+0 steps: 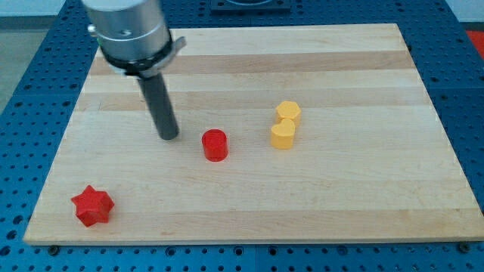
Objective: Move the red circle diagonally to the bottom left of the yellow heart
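The red circle (215,145) is a short red cylinder near the board's middle. The yellow heart (283,135) stands to its right and slightly higher in the view. A second yellow block (288,112), its shape unclear, touches the heart just above it. My tip (168,137) is on the board a short way to the left of the red circle, not touching it. The rod rises from the tip up to the metal arm end at the view's top left.
A red star (92,205) lies near the board's bottom left corner. The wooden board (363,204) rests on a blue perforated table that shows around its edges.
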`<state>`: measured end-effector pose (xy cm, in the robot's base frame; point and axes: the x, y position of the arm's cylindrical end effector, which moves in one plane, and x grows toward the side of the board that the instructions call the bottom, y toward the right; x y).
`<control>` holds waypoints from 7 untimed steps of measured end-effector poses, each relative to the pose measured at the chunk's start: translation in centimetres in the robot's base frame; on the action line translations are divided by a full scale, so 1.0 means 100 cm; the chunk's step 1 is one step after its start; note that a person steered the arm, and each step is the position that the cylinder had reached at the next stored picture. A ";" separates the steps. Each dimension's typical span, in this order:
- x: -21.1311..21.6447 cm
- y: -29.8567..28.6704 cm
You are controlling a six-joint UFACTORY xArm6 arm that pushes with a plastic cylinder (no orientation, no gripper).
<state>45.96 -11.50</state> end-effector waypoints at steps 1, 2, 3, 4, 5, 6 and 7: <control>0.028 0.037; 0.052 0.076; 0.056 0.080; 0.081 0.056; 0.106 0.062; 0.113 0.103; 0.101 0.133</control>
<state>56.11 1.80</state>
